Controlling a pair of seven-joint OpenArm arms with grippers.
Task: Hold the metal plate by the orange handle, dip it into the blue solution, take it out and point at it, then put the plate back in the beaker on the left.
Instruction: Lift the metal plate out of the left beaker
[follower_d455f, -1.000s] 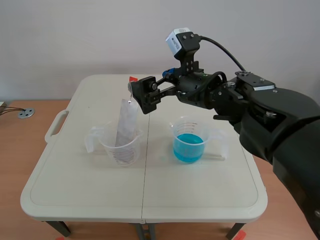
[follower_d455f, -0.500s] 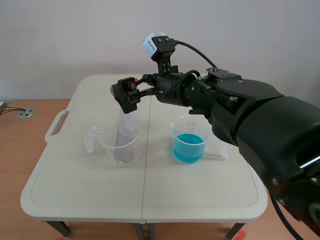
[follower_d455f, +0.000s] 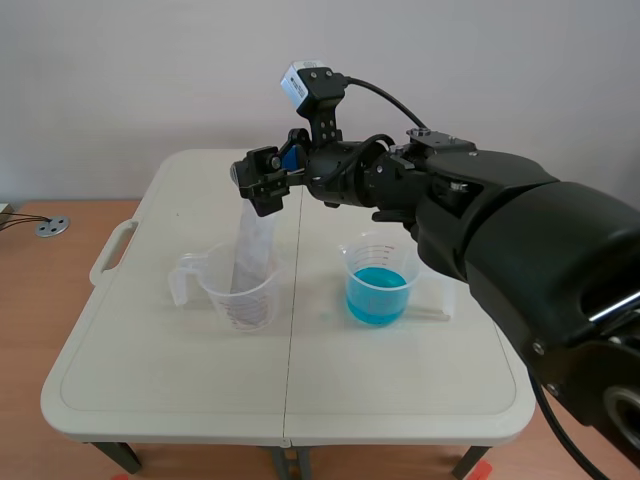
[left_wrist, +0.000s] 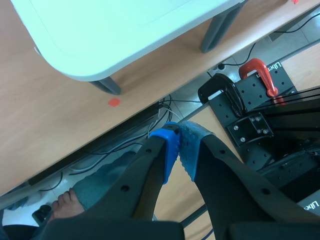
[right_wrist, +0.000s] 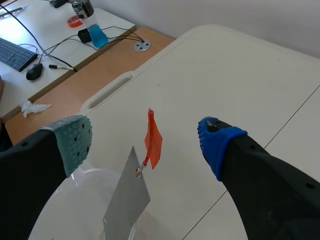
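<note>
Left of the middle of the table (follower_d455f: 150, 370): a clear beaker (follower_d455f: 238, 295) with the metal plate (follower_d455f: 254, 245) standing nearly upright inside. At the plate's top, the orange handle (right_wrist: 153, 139), sticking up free. Right gripper (right_wrist: 145, 140) spread wide, hovering with one finger on each side of the handle, gripping nothing. Right of the middle, a second beaker (follower_d455f: 378, 262) with the blue solution (follower_d455f: 376, 295). Left gripper (left_wrist: 179, 150) off the table, fingers pressed together on nothing.

I see a cream folding table (follower_d455f: 180, 370) on a wood-toned surface (follower_d455f: 30, 300), a plain pale wall (follower_d455f: 120, 70) behind it. A white desk (right_wrist: 47, 20) (keyboard (right_wrist: 12, 52) and mouse (right_wrist: 34, 71) on it) stands alongside.
</note>
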